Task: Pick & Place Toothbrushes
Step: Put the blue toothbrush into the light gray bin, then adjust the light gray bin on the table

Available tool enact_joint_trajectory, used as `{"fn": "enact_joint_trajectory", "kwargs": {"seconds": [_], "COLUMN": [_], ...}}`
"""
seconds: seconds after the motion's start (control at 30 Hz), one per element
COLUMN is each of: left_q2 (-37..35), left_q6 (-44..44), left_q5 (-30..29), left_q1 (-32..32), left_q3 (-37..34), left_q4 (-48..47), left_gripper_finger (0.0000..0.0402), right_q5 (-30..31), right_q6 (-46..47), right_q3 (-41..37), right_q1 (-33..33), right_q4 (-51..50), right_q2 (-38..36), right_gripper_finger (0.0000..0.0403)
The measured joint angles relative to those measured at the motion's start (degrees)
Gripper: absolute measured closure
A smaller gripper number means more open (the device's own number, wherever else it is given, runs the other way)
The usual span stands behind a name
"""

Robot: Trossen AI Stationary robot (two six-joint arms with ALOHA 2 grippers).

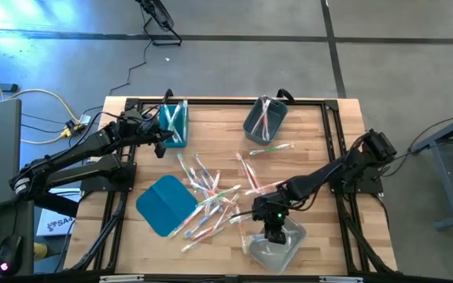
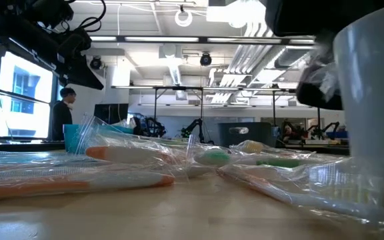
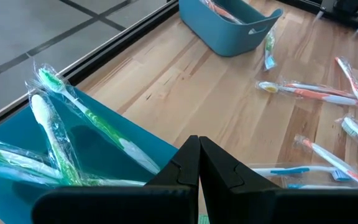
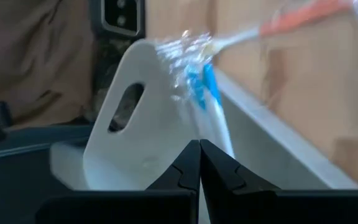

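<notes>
My right gripper [image 1: 273,233] sits over the clear bin [image 1: 289,250] at the table's near edge, fingers [image 4: 185,171] pressed together on a blue-handled wrapped toothbrush [image 4: 207,102] that stands up just beyond my tips against the bin's wall. My left gripper [image 1: 160,135] hangs beside the teal bin [image 1: 181,140], fingers [image 3: 188,165] fully closed on nothing; green toothbrushes [image 3: 61,130] lie in that bin. More toothbrushes [image 1: 211,196] are scattered mid-table beside the flat teal lid [image 1: 163,204].
</notes>
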Motion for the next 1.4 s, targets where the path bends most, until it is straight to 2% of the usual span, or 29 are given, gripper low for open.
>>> {"fn": "enact_joint_trajectory", "kwargs": {"seconds": [0.17,0.37,0.57,0.67,0.73,0.87,0.97,1.1,1.3,1.4], "left_q2": [0.0,0.0,0.0,0.0,0.0,0.0,0.0,0.0,0.0,0.0], "left_q6": [0.0,-0.2,-0.2,-0.2,-0.2,-0.2,-0.2,-0.2,-0.2,-0.2], "left_q5": [0.0,0.0,-0.1,-0.1,-0.1,-0.1,-0.1,-0.1,-0.1,0.0], "left_q1": [0.0,0.0,0.0,0.0,0.0,0.0,0.0,0.0,0.0,0.0], "left_q3": [0.0,0.0,0.0,0.0,0.0,0.0,0.0,0.0,0.0,0.0], "left_q4": [0.0,0.0,0.0,0.0,0.0,-0.2,-0.2,-0.5,-0.5,-0.5], "left_gripper_finger": [0.04,0.04,0.04,0.04,0.04,0.04,0.04,0.04,0.04,0.04], "right_q5": [1.1,7.7,16.4,19.4,19.0,14.4,11.0,9.9,6.9,6.2], "right_q6": [4.0,2.6,2.9,6.9,11.2,20.1,25.9,32.7,40.6,41.3], "right_q3": [0.0,0.1,0.0,0.0,0.0,0.0,0.0,0.0,0.0,0.0], "right_q1": [1.4,0.9,1.0,1.6,2.6,5.6,8.0,10.8,14.1,14.9], "right_q4": [-1.0,-2.5,-10.9,-16.2,-20.1,-25.0,-25.3,-25.3,-29.8,-30.4], "right_q2": [0.0,-2.1,-6.9,-10.0,-11.2,-11.2,-10.5,-10.5,-10.2,-10.0], "right_gripper_finger": [0.0401,0.0401,0.0401,0.0401,0.0401,0.0401,0.0401,0.0401,0.0401,0.0401]}}
